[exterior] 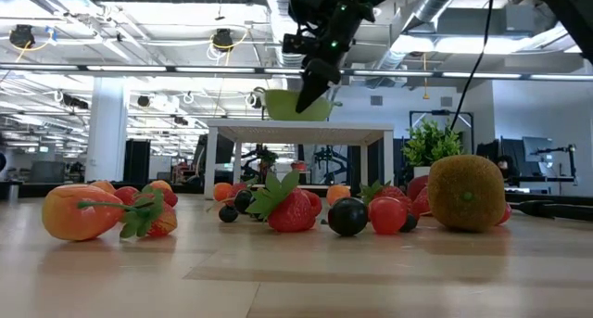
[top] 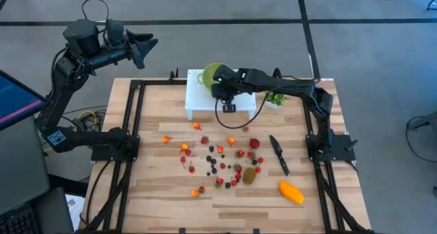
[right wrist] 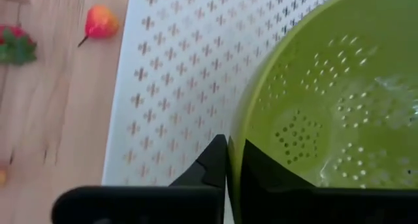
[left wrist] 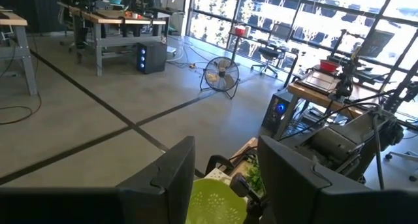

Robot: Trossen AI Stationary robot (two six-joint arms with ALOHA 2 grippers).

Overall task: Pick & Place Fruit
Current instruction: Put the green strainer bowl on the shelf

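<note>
Fruit is lying scattered on the wooden tabletop, well in front of the right pincer; the kiwi and mango are sitting at the near side. The right pincer is hovering over the white perforated stand, its fingers pressed shut on the rim of the green colander. The left pincer is hanging partly open and empty, beyond the tabletop's far left corner.
</note>
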